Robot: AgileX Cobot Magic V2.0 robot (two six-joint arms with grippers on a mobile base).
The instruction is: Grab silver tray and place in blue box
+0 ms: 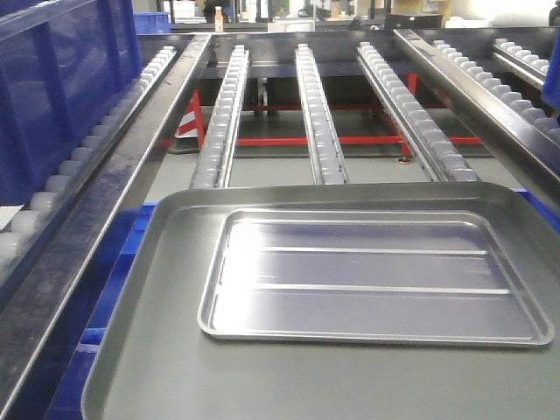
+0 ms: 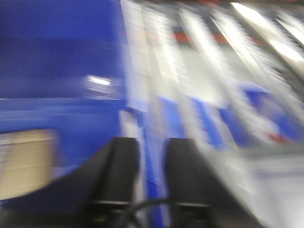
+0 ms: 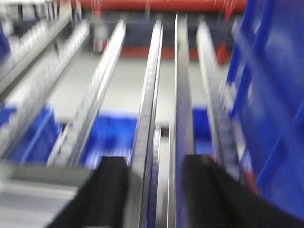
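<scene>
The silver tray, shiny with two straight ridge lines on its base, lies flat on a larger dull grey tray in the front view. The blue box stands at the upper left on the roller rail, and shows as a blurred blue wall in the left wrist view. Neither gripper appears in the front view. The left gripper is open by a narrow gap, with nothing between its fingers. The right gripper is open wider and also holds nothing. Both wrist views are motion-blurred, and part of the silver tray shows at the lower left of the right one.
Several roller rails run away from the trays toward the back. A dark metal rail crosses on the left. Another blue crate stands to the right of the right gripper. A grey surface lies at its lower left.
</scene>
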